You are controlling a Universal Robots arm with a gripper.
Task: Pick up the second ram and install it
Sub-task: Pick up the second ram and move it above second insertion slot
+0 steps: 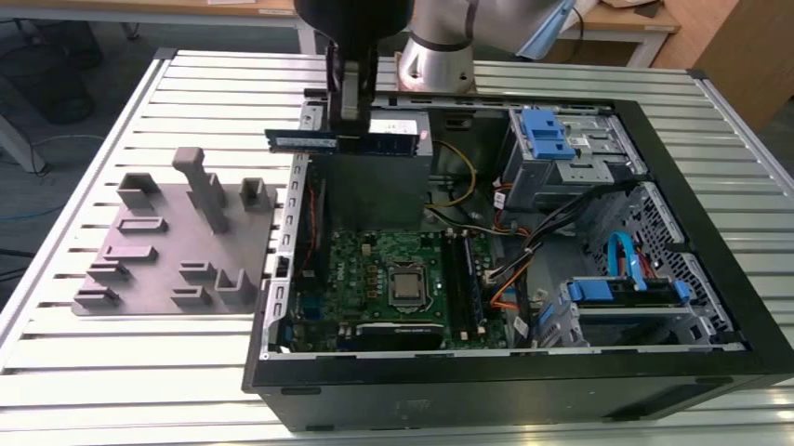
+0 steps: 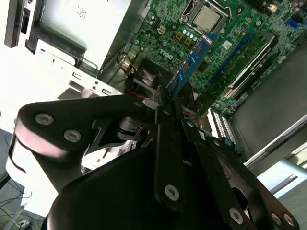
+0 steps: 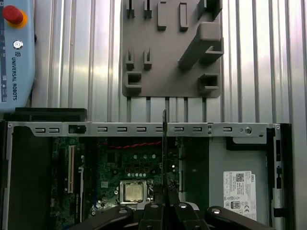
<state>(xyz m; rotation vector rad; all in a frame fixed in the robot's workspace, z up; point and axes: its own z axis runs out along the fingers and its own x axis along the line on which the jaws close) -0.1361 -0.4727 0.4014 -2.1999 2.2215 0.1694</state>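
a: where's the memory stick (image 1: pixel 394 146)?
b: clamped in the gripper (image 1: pixel 353 130), held level above the open computer case (image 1: pixel 496 386) (clear of the motherboard (image 1: pixel 372 260)).
a: and the grey holder (image 1: pixel 174 251)?
b: on the table (image 1: pixel 125 372), just beside the case.

The arm (image 1: pixel 434 58) has a rounded, silver-grey metal joint housing with a pale blue cover (image 1: pixel 555 28) beside it. The tool (image 1: pixel 351 132) is mostly matt black. In the second wrist view its body is a broad rounded shell, from which flat linkage bars (image 2: pixel 86 127) with rounded ends fan out, pinned by round silver screws (image 2: pixel 44 118).
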